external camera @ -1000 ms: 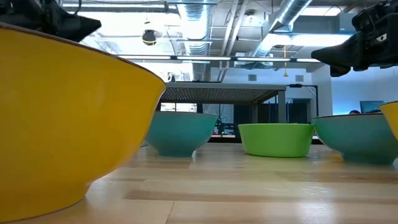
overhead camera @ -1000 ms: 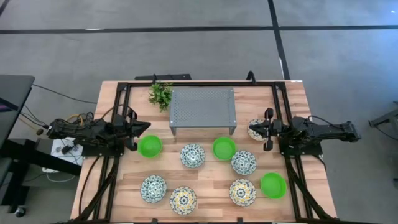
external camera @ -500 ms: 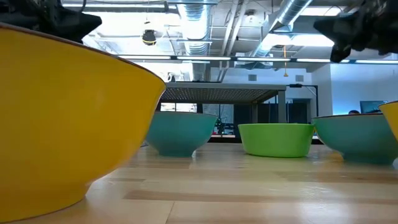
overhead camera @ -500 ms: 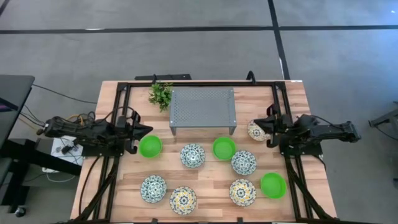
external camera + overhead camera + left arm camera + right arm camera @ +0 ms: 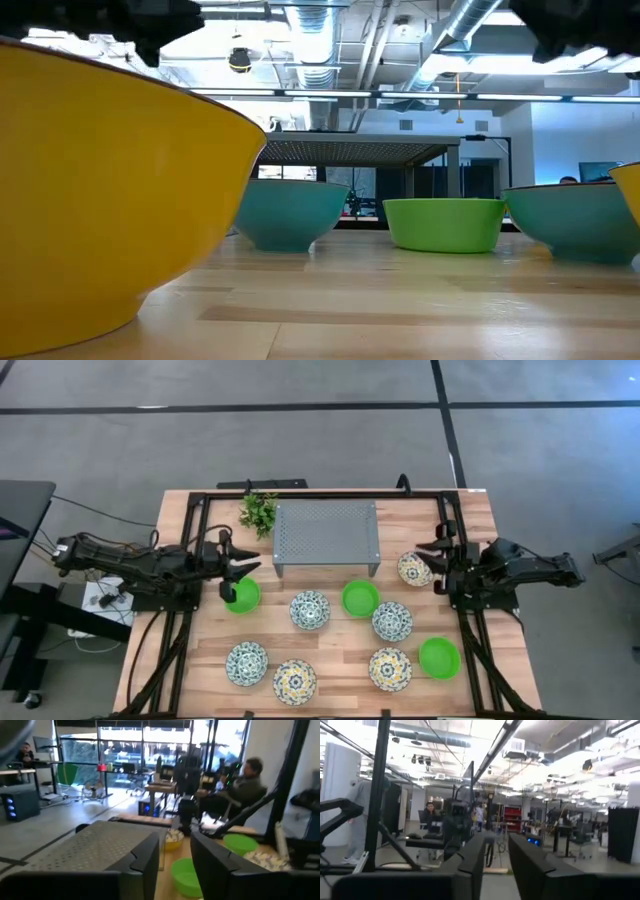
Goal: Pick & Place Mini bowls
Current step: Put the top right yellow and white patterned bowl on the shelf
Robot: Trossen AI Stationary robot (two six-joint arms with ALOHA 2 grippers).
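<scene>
Now, line by line:
Left gripper (image 5: pixel 240 572): has moved inward since a second ago; its fingers now stand spread above the far rim of the green bowl (image 5: pixel 241 596), holding nothing.
Right gripper (image 5: pixel 432 560): fingers parted, poised well above the patterned bowl (image 5: pixel 412 569) by the stand's right leg, holding nothing.
Other bowls: unmoved; seven sit spread over the near half of the table (image 5: pixel 470 510).
Open room: bare wood beside the grey stand (image 5: pixel 326 532) and the plant sprig (image 5: pixel 259 512).

overhead looking down, table-level, two wrist views
</scene>
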